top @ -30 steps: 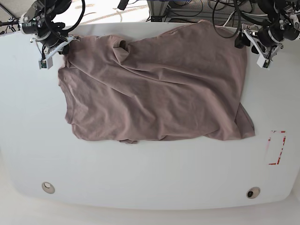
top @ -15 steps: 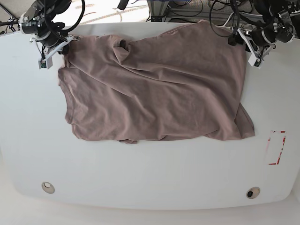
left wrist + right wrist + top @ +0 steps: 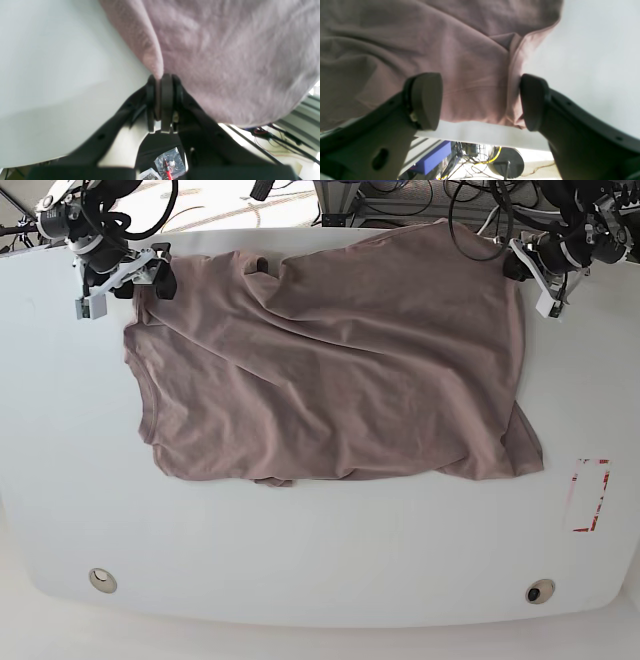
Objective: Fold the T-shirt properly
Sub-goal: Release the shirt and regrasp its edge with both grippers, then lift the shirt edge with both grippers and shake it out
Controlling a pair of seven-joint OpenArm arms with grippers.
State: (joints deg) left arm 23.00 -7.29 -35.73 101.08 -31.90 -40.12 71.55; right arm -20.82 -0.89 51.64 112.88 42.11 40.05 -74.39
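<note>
The surface (image 3: 320, 550) is covered across its far half by the shirt (image 3: 330, 370), its long axis running side to side. Its far corner is clamped in the left pincer (image 3: 161, 77). The opposite far corner is straddled by the right pincer (image 3: 480, 100), jaws apart, nothing gripped.

The base view looks straight down on the whole white table (image 3: 320, 550). The 2 wrist views sit close, each sharing an edge of the wrinkled mauve-pink cotton T-shirt (image 3: 330, 360).
</note>
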